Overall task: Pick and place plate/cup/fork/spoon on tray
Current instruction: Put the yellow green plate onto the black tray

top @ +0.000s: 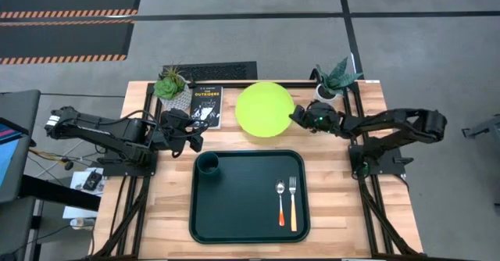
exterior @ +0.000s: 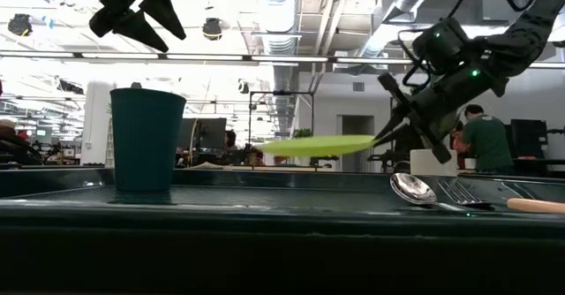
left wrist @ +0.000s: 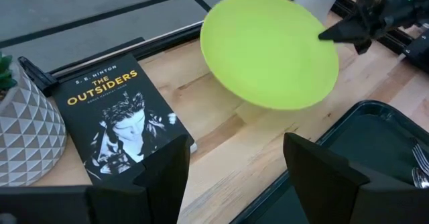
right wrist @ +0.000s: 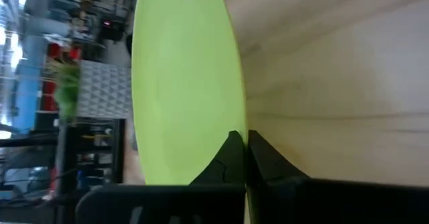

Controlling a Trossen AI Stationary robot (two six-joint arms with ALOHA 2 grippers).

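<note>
The lime-green plate (top: 264,109) hangs over the wooden table beyond the tray's far edge, with my right gripper (top: 296,117) shut on its right rim. The dark green tray (top: 242,214) lies at the table's middle front. On it the dark green cup (top: 208,164) stands upright in the far left corner. The spoon (top: 280,202) and the fork (top: 293,204) lie side by side at its right. My left gripper (left wrist: 234,177) waits open above the table, left of the plate and near the tray's far left corner. My right gripper pinches the plate's rim (right wrist: 234,127) on its right side between its two fingertips (exterior: 388,134), one finger over the rim and one under it. The fingers come from the table's right, slanting down. The plate (exterior: 318,145) is lifted clear of the table, nearly level.
A black book (top: 207,105) lies on the table left of the plate. One white plant pot (top: 172,89) stands at the far left and another (top: 334,85) at the far right. Bare wood shows between the plate and the tray's far rim (left wrist: 375,106).
</note>
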